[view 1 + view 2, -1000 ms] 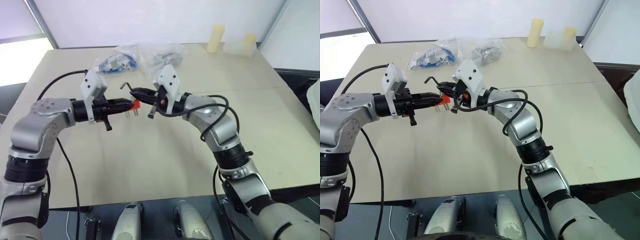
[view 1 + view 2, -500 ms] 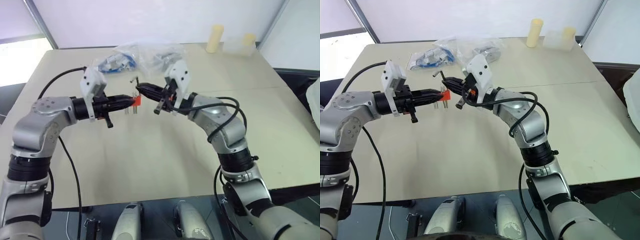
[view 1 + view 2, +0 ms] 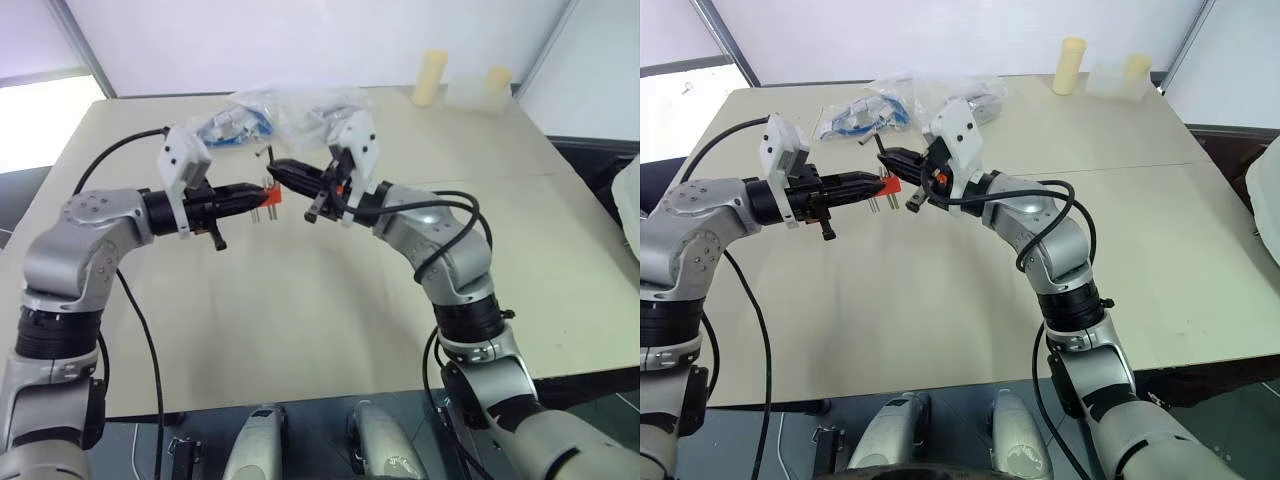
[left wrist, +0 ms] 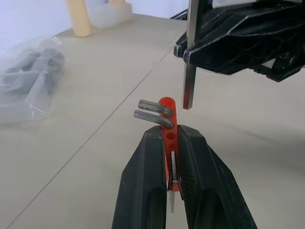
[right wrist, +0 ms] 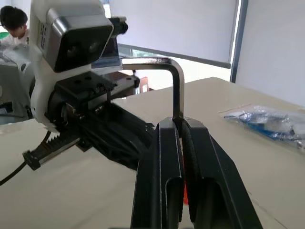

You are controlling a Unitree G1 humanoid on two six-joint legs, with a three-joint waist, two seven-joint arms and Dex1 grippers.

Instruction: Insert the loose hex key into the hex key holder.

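Note:
My left gripper [image 4: 167, 134] is shut on the red-orange hex key holder [image 4: 167, 103], held above the table with two bent keys sticking out of it. My right gripper [image 5: 178, 125] is shut on the loose hex key [image 5: 177, 90], a dark L-shaped rod. In the left wrist view the loose hex key [image 4: 189, 62] hangs straight, its lower end just above and beside the holder's top, apart from it. From the head views the two grippers meet tip to tip over the table's middle, holder [image 3: 270, 198] under key [image 3: 270, 160].
Clear plastic bags of parts [image 3: 290, 110] lie on the beige table [image 3: 300, 320] behind the grippers. Two cream cylinders [image 3: 430, 78] and a translucent container [image 3: 470, 92] stand at the far right corner. A person [image 5: 12, 19] sits in the background.
My right wrist has rolled and lifted slightly, bringing the loose hex key more upright and closer over the holder. The left gripper has kept the holder nearly still.

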